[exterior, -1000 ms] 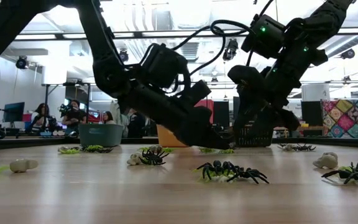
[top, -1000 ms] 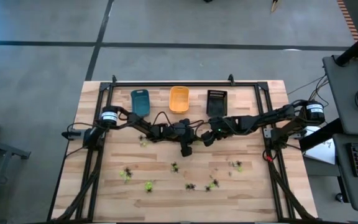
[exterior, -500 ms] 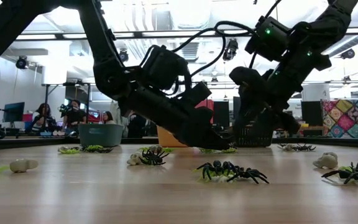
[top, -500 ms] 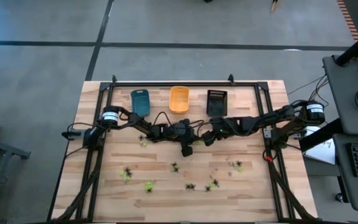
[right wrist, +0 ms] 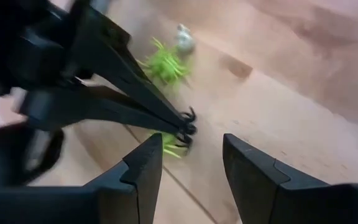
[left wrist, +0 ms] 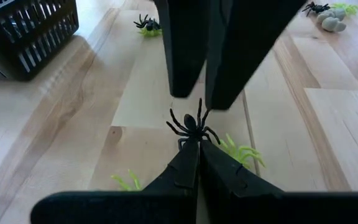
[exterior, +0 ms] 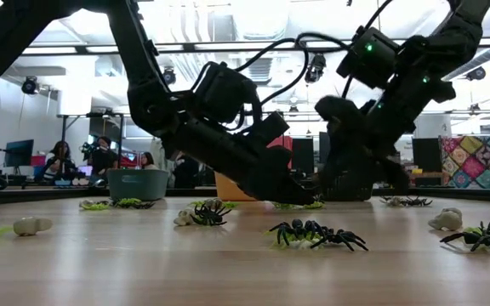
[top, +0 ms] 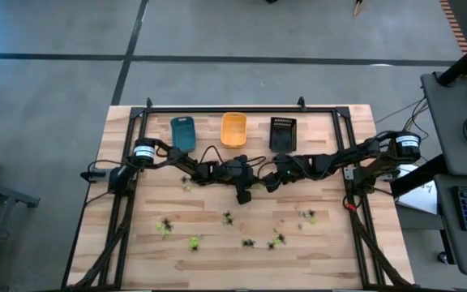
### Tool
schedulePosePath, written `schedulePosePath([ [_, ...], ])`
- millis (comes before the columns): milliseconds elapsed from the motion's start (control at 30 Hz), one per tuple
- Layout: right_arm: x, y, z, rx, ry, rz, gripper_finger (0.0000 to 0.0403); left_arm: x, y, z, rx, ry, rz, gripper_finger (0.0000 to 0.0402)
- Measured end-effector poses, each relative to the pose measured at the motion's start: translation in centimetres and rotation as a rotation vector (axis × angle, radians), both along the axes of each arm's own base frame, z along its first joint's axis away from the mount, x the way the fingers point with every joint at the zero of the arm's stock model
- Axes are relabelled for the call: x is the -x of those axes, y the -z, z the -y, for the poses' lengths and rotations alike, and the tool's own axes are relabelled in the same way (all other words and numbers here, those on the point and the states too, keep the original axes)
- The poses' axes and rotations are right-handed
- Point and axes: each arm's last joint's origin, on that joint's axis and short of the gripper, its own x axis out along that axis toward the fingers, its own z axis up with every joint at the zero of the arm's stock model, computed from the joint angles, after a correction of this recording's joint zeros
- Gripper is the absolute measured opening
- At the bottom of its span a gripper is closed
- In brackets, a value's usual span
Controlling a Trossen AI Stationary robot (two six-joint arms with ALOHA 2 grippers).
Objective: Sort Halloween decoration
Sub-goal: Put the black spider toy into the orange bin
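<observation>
Pinching a black spider, the left gripper presents it mid-counter between the right gripper's parted fingers.

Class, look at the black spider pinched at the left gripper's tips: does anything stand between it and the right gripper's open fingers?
Nothing visible does. The left gripper holds the black spider, and the right gripper faces it with only bare table between.

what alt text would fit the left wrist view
The shut left gripper pinches a black spider at its fingertips, while the right gripper hangs open just above it. A yellow-green spider lies beside them on the wooden table.
</observation>
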Motion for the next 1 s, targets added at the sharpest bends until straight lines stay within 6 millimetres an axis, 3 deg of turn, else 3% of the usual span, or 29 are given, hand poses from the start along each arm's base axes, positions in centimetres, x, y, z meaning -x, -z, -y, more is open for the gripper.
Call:
schedulePosePath([
  [200,-0.9,1.4,-0.1,-0.007,-0.031,-0.017,0.0155,0.0,0.0,0.0,0.000,0.000,0.003,0.0000],
  [367,-0.8,1.2,-0.1,-0.006,-0.039,-0.012,0.0145,0.0,0.0,0.0,0.000,0.000,0.002,0.0000],
  [900,-0.7,0.6,-0.1,0.006,-0.060,0.006,0.0017,0.0,0.0,0.0,0.001,0.001,0.003,0.0000],
  [1000,-0.7,0.6,-0.1,0.008,-0.059,0.006,0.0010,0.0,0.0,0.0,0.001,0.002,0.003,0.0000],
])
